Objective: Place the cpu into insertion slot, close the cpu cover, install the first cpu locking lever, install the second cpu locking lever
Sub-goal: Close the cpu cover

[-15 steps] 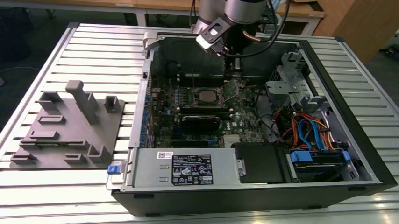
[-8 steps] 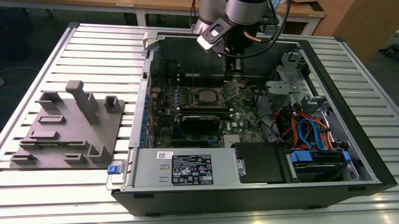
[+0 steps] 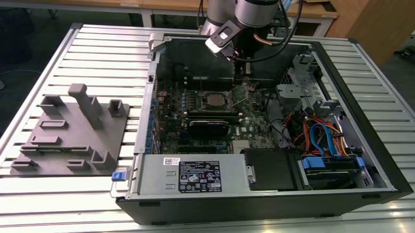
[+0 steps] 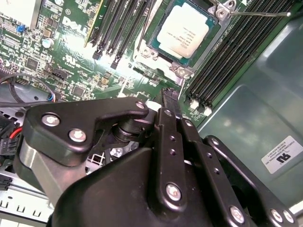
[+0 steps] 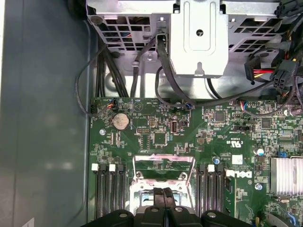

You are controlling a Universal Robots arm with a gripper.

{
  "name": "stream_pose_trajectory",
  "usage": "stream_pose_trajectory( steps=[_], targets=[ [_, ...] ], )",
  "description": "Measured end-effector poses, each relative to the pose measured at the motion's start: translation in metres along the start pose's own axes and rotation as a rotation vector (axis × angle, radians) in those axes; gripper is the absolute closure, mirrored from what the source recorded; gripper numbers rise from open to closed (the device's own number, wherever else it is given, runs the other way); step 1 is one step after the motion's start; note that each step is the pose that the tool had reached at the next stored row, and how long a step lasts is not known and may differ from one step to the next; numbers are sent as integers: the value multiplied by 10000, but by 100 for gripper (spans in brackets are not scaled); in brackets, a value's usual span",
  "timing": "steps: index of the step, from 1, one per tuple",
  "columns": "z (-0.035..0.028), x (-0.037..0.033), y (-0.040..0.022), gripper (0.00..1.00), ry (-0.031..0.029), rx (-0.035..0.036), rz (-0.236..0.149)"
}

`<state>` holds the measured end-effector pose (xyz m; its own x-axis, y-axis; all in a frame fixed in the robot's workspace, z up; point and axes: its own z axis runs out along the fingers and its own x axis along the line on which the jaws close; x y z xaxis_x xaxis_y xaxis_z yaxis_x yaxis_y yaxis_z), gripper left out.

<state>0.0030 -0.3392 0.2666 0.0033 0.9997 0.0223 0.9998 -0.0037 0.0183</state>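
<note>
The cpu point(image 4: 182, 30), a square chip with a silver-grey top, lies flat in the insertion slot point(image 4: 152, 47) on the green motherboard. In the exterior view that slot point(image 3: 213, 99) sits mid-board inside the open computer case. The cpu cover point(image 5: 164, 157), a silver frame with a square window, stands tilted up, off the socket. My gripper point(image 5: 163, 195) hangs just beside the cover with its black fingers point(image 4: 168, 106) pressed together, nothing visible between them. The arm reaches down into the case from the far side, gripper point(image 3: 242, 80) just beyond the socket. A thin metal locking lever point(image 4: 258, 14) sticks out unlatched beside the socket.
Black memory slots point(image 4: 236, 52) flank the socket. A grey power supply box point(image 3: 191, 174) fills the near side of the case. A metal drive cage point(image 3: 298, 82) and orange and blue cables point(image 3: 321, 133) crowd the exterior view's right. A grey fixture plate point(image 3: 71, 131) lies on the slatted table outside.
</note>
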Motion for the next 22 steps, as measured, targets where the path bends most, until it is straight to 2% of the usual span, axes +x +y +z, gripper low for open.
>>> stream_pose_trajectory(
  steps=[7,22],
  targets=[
    [15,-10,10,90,-1,1,0],
    [39,-16,119,90,1,0,0]
  ],
)
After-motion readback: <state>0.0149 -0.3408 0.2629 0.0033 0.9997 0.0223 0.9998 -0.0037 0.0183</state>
